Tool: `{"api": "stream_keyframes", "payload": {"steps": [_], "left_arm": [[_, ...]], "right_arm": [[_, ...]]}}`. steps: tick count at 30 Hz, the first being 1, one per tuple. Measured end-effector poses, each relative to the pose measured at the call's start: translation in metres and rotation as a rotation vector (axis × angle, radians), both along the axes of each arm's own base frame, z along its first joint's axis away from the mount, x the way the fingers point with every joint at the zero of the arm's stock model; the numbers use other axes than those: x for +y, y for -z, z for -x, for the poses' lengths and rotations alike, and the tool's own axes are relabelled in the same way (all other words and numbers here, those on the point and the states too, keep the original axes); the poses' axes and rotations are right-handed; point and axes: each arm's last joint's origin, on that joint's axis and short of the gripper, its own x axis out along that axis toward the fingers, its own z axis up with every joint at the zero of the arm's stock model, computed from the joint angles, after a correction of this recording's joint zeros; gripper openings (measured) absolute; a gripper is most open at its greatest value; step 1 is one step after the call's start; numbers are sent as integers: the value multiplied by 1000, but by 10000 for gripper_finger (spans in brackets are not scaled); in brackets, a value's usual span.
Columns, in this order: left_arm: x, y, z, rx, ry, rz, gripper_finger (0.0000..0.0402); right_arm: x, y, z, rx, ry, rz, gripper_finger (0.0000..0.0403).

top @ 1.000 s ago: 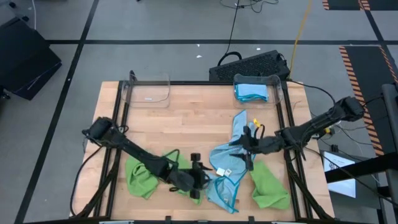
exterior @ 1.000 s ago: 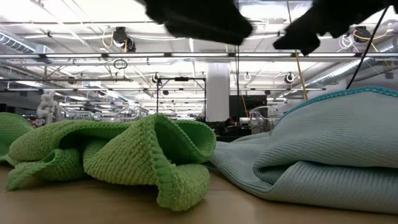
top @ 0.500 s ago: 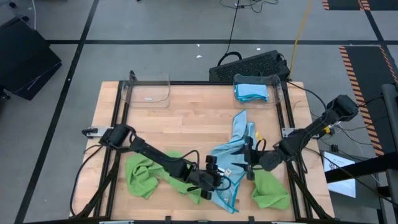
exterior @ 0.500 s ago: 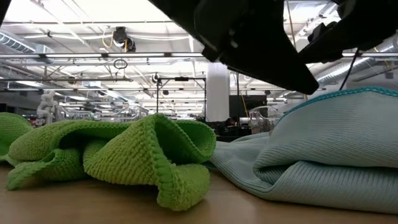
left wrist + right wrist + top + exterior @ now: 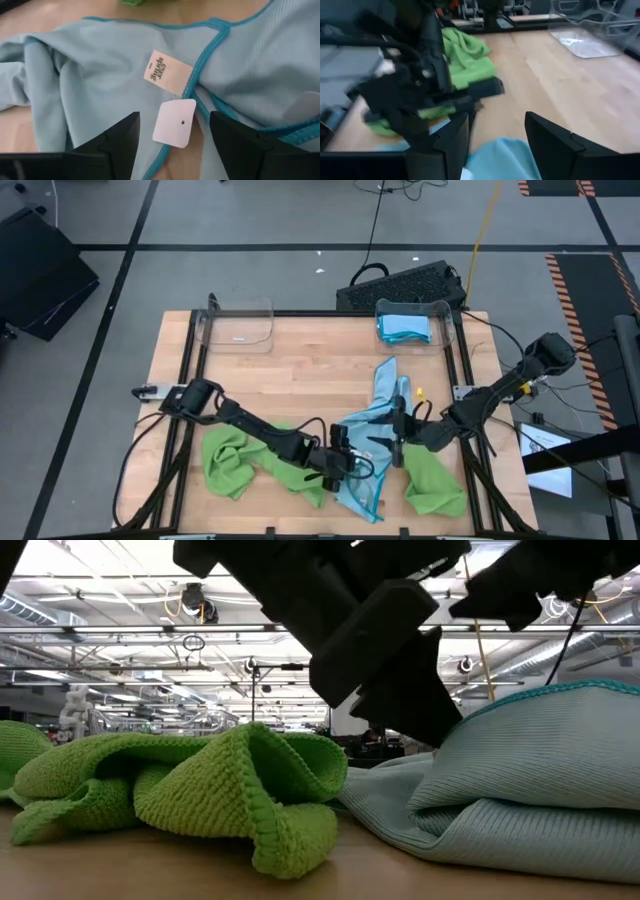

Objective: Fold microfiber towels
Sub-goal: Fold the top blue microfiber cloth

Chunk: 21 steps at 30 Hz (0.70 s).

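Note:
A crumpled light blue towel [image 5: 372,442] with teal edging lies on the table's near middle, one end reaching toward the far edge. It carries a sewn label [image 5: 167,73] and a white paper tag [image 5: 173,123]. My left gripper [image 5: 360,461] is open and low over it, one finger on each side of the tag [image 5: 172,145]. My right gripper [image 5: 398,442] is open over the towel's right part [image 5: 496,159]. A lime green towel [image 5: 236,464] lies bunched under the left arm. Another green towel [image 5: 436,486] lies near right.
At the back left stands a clear bin [image 5: 238,326] with nothing showing in it. The clear bin at the back right [image 5: 446,320] holds a folded blue towel [image 5: 404,328]. In the low view the green towel [image 5: 200,790] and the blue towel [image 5: 530,790] sit side by side.
My left gripper has gone down and a little toward the table's right edge, to low over the blue towel. My right gripper has shifted a little toward the near edge and turned. The towels have stayed where they were.

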Motion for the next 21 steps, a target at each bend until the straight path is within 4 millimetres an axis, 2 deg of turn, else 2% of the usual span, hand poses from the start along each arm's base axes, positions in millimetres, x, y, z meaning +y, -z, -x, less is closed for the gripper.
{"api": "stream_keyframes", "payload": {"steps": [9, 16, 21], "left_arm": [[-20, -1, 8, -27, 23, -93, 244], [-7, -2, 2, -38, 10, -119, 243], [6, 10, -5, -16, -31, -96, 243]], "right_arm": [[15, 15, -3, 22, -21, -42, 187], [19, 25, -5, 59, -42, 2, 187], [20, 24, -6, 47, -33, -19, 187]]}}
